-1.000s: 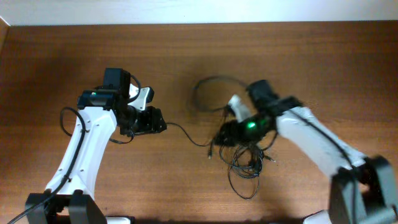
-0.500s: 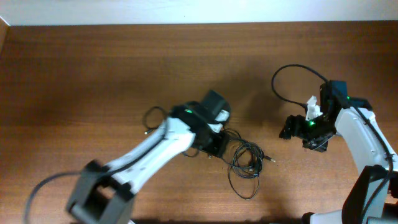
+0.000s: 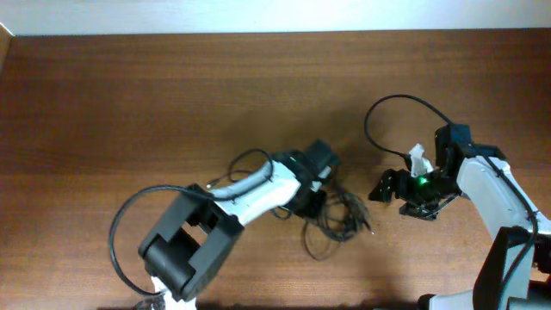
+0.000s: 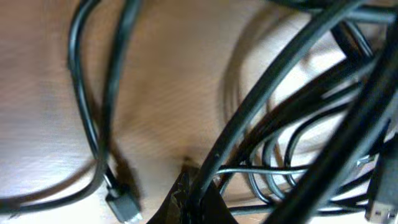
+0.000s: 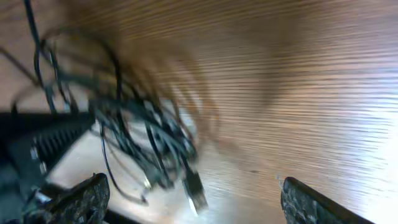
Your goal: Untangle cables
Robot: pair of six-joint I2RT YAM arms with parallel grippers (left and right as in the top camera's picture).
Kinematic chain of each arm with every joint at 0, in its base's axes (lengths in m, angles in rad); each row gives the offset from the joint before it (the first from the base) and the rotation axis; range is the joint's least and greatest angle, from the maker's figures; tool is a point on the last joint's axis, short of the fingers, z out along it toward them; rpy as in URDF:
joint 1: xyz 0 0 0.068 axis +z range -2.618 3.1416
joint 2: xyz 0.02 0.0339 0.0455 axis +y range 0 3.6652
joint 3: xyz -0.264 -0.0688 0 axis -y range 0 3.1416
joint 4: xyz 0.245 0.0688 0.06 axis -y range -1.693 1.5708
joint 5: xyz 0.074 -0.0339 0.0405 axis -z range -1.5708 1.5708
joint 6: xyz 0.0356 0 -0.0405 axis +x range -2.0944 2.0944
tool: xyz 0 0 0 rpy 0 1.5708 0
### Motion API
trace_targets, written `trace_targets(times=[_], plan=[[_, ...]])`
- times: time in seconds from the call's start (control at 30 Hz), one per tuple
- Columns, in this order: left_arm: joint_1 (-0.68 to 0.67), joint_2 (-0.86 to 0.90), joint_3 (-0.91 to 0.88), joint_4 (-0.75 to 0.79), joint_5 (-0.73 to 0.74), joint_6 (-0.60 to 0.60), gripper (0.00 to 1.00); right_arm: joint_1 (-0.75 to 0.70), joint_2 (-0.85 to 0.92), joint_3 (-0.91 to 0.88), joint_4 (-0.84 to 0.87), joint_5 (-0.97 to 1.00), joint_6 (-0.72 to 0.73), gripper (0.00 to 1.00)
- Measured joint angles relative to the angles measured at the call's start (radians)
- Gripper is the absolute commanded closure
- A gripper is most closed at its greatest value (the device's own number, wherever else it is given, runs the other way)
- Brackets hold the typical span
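The cables lie as a tangle of thin black loops on the wooden table, just right of centre. My left gripper reaches into the tangle's left edge. In the left wrist view this gripper is shut on one black cable that rises from between its tips, and a small plug lies beside it. My right gripper stands open to the right of the tangle, apart from it. The right wrist view shows its fingers spread wide, with the cables and a silver-tipped plug ahead of them.
A thicker black arm cable arcs above the right arm. Another thick arm cable loops beside the left arm's base. The left arm's white link stretches across the table's middle. A pale wall borders the far table edge.
The left arm swung from the left side to the tangle and shut on a cable. The right arm drew back to the right and opened wider. The tangle shifted slightly.
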Motion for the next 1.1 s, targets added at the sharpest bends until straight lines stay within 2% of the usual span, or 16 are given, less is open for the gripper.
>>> trace_targets(times=[0.07, 0.13, 0.2, 0.33, 0.43, 0.57, 0.7, 0.77, 0.83, 0.9, 0.93, 0.97, 1.0, 1.03, 1.07, 1.1], plan=[[0.059, 0.0, 0.001, -0.006, -0.005, 0.0, 0.89, 0.023, 0.0, -0.002, 0.0, -0.021, -0.011, 0.11], [0.128, 0.0, 0.002, -0.013, -0.015, 0.003, 0.71, 0.066, 0.0, -0.014, 0.006, -0.038, -0.018, 0.11], [0.171, 0.002, 0.017, -0.05, -0.016, 0.046, 0.65, 0.087, 0.0, -0.019, 0.02, -0.042, -0.018, 0.11], [0.182, 0.018, 0.156, -0.266, -0.016, 0.129, 0.58, 0.092, 0.0, -0.023, 0.071, -0.044, -0.014, 0.1], [0.126, 0.013, 0.306, -0.334, -0.017, 0.178, 0.37, 0.092, 0.0, -0.024, 0.115, 0.016, 0.043, 0.08], [-0.034, 0.012, 0.325, -0.341, -0.037, 0.196, 0.39, 0.092, 0.0, -0.024, 0.133, 0.128, 0.092, 0.03], [-0.143, 0.024, 0.313, -0.33, -0.068, 0.191, 0.29, 0.08, 0.0, -0.024, 0.141, 0.237, 0.156, 0.01], [-0.169, 0.039, 0.313, -0.333, -0.138, 0.167, 0.42, 0.03, 0.0, -0.024, 0.15, 0.271, 0.177, 0.01], [-0.172, 0.054, 0.312, -0.37, -0.227, 0.13, 0.38, -0.022, 0.0, -0.024, 0.153, 0.286, 0.188, 0.01], [-0.16, 0.053, 0.316, -0.443, -0.358, 0.066, 0.3, -0.056, 0.0, -0.034, 0.174, 0.292, 0.193, 0.01], [-0.152, 0.049, 0.322, -0.466, -0.411, 0.034, 0.12, -0.064, 0.0, -0.049, 0.201, 0.295, 0.192, 0.01], [-0.145, 0.036, 0.33, -0.478, -0.457, 0.003, 0.01, -0.068, 0.0, -0.068, 0.222, 0.299, 0.192, 0.01], [-0.14, 0.018, 0.336, -0.483, -0.492, -0.015, 0.01, -0.068, 0.0, -0.087, 0.243, 0.301, 0.193, 0.01], [-0.136, -0.013, 0.342, -0.481, -0.525, -0.036, 0.07, -0.068, 0.0, -0.105, 0.255, 0.304, 0.193, 0.01], [-0.135, -0.049, 0.347, -0.481, -0.549, -0.049, 0.22, -0.069, 0.0, -0.115, 0.265, 0.308, 0.193, 0.01], [-0.135, -0.089, 0.356, -0.48, -0.555, -0.06, 0.3, -0.069, 0.0, -0.128, 0.284, 0.315, 0.193, 0.01]])
